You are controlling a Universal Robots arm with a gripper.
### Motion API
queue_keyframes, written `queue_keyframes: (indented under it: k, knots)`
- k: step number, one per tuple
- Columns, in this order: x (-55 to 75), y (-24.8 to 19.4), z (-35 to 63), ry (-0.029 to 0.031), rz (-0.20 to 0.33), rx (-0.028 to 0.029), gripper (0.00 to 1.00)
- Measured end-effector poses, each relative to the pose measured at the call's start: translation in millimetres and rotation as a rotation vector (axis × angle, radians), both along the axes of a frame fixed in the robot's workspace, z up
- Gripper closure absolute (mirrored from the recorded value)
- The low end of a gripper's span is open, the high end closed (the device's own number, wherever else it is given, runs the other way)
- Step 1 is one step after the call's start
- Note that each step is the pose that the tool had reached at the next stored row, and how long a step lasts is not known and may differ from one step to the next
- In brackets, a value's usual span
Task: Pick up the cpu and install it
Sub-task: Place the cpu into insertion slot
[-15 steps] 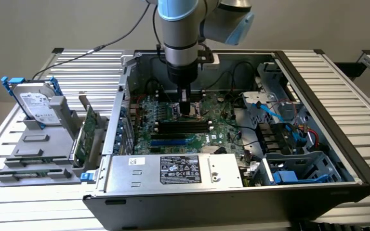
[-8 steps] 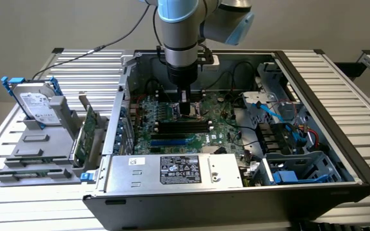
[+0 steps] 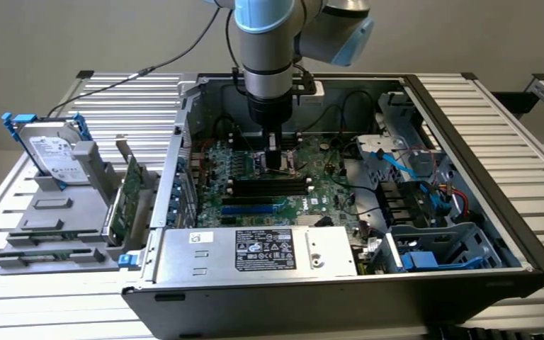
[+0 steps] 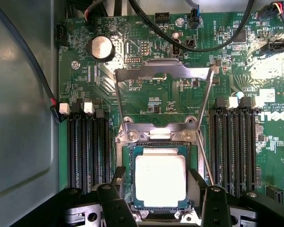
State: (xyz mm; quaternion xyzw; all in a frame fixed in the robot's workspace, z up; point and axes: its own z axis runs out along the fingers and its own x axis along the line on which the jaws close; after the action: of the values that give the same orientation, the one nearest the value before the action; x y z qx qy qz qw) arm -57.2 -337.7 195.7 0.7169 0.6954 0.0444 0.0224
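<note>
The cpu (image 4: 160, 178) lies flat in the socket (image 4: 124, 163), whose metal hold-down frame (image 4: 163, 73) is swung open and clear of it. The jaws hang straight above the socket, spread, one on each side of the square cpu, seemingly not pinching it.

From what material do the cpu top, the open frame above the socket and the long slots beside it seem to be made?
The cpu: metal top, dull silver, with a soft, broad reflection; the thin darker rim is perhaps circuit board. The open frame: likely bare steel, bright grey with sharp highlights on its edges. The long slots: probably black plastic, matte, with no shine.
</note>
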Motion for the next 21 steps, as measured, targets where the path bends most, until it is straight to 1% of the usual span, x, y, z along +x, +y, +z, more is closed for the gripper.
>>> queue_keyframes:
  k: [3,8,11,14,21]
  knots:
    - [0.7,-0.1,0.0,0.0002,0.000,-0.0029,0.38]
    - [0.8,-0.5,0.0,0.0003,0.000,-0.0111,0.38]
    - [0.8,-0.6,0.1,0.0004,0.000,-0.0173,0.38]
    - [0.8,-0.5,0.0,0.0004,0.000,-0.0184,0.38]
    - [0.8,0.0,0.0,0.0003,0.000,-0.0183,0.38]
